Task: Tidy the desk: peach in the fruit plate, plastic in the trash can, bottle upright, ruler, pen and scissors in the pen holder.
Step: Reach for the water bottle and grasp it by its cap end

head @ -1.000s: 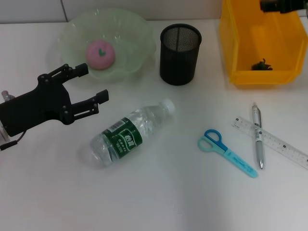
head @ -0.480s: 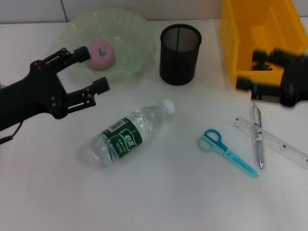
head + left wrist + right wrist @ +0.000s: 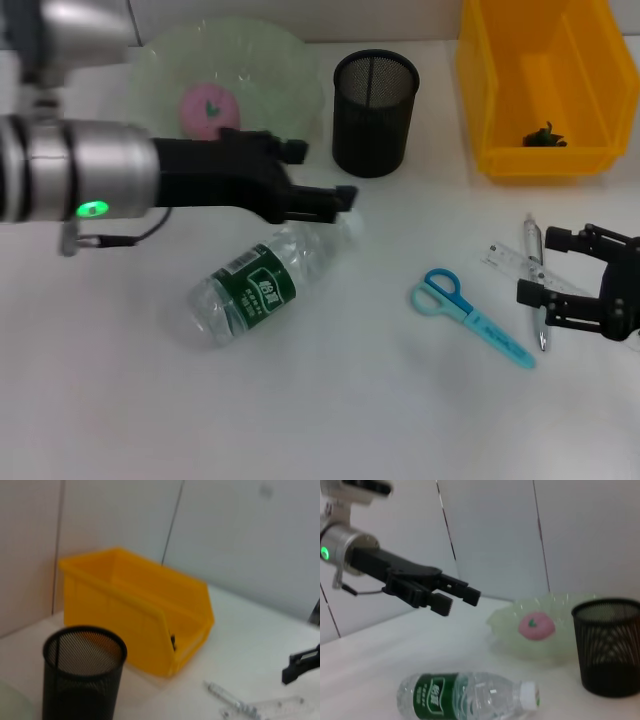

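Left pincer (image 3: 318, 172) spread above bottle (image 3: 262, 281) neck; right pincer (image 3: 548, 268) spread over pen (image 3: 536, 280), three o'clock edge.

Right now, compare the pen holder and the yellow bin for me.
The pen holder is a black mesh cylinder; the yellow bin is a solid-walled box. The pen holder looks empty, while the yellow bin holds a small dark scrap. The pen holder is clearly smaller. Both stand open-topped along the desk's far side.

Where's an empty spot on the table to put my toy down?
The near edge of the table, in front of the lying bottle, is bare. So is the gap between bottle and scissors. Right of the scissors it's crowded by the pen, ruler and right gripper.
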Controlling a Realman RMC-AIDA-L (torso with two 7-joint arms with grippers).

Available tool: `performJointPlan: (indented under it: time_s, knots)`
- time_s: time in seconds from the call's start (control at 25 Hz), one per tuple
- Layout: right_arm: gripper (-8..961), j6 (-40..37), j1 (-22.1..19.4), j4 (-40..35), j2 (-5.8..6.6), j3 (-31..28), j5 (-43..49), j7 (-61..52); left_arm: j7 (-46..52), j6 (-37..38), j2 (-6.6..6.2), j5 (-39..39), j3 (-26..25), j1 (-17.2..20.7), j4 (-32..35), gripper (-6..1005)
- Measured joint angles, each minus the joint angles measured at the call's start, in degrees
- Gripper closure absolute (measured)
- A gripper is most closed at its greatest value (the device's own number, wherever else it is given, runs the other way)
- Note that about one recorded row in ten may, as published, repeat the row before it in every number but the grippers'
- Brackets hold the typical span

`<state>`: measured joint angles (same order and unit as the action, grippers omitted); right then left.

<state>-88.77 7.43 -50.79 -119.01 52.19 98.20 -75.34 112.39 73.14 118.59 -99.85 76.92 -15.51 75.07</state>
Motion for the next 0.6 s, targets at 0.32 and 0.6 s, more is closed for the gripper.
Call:
performJointPlan:
  time_s: [0.32,0.6]
  knots:
    - [107,0.2,-0.5,1.0,-0.07,-0.5,0.6,0.0,34.3,-8.4,0.52,-31.1,23.0,-12.3,9.7,238]
    - [108,0.3,0.1,1.6,-0.08,-0.6,2.8,-0.1,40.0,-13.6,0.59,-36.3,26.0,-17.8,2.5,241]
